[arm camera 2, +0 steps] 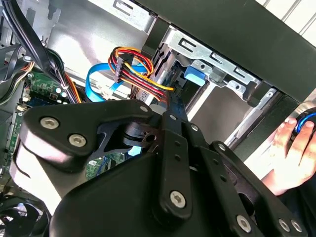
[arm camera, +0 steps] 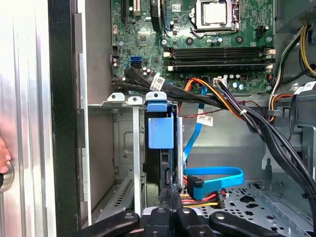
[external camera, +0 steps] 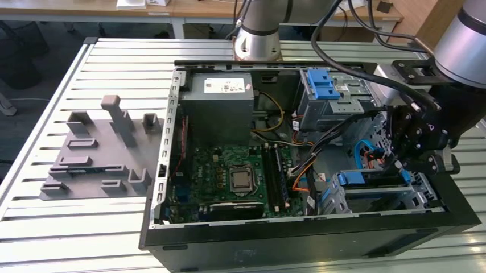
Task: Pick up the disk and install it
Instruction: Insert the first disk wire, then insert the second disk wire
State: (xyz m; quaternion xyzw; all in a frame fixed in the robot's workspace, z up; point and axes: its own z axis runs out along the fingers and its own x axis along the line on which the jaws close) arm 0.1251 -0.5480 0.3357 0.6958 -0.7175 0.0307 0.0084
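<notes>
Here we see the gripper (external camera: 399,165) lowered inside the open computer case (external camera: 304,239), just above the drive cage (external camera: 379,196) at the case's front corner. The disk (arm camera: 159,163) stands on edge in that cage, its blue rail (arm camera: 160,126) toward the motherboard (arm camera: 197,29). The gripper is clenched. A hand (arm camera 2: 291,153) rests just outside the case wall.

Slatted metal table (external camera: 91,222): open computer case (external camera: 304,242), grey holder fixture (external camera: 99,159) alongside.
</notes>
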